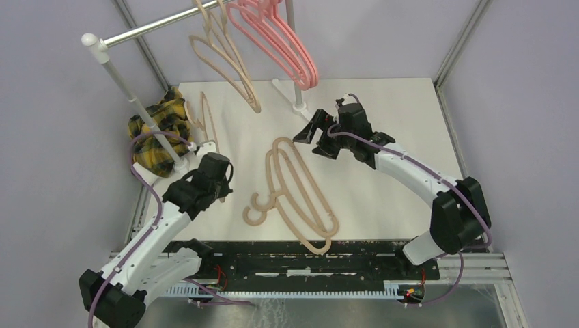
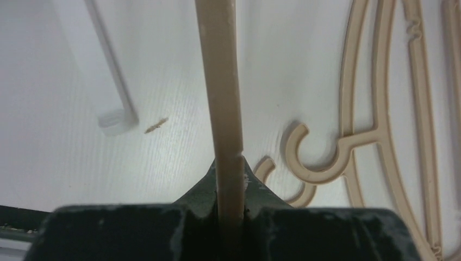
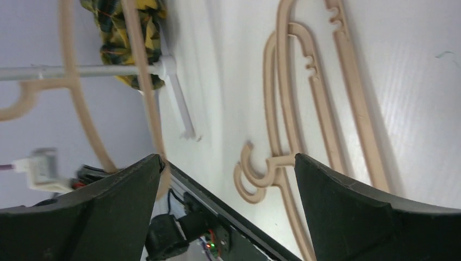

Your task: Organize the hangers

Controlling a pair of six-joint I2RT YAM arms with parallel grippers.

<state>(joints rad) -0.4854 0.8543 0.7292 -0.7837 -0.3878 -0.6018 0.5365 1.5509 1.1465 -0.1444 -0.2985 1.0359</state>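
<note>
A thin beige-tan plastic hanger (image 2: 222,81) clenched in the left gripper (image 2: 230,176)
the right gripper (image 3: 227,159) gapes wide, grasping nothing; stacked beige-tan hangers (image 3: 304,98) lie flat on the white table (image 3: 413,81)

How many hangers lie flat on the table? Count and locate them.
2, both beige, overlapped, central on the table: first hanger, hook farther from the arm bases; second hanger, hook nearer them. Another may hide beneath.

Not seeing any readable text in the three views. No label, brand, number or sign is showing legibly on anything.
</note>
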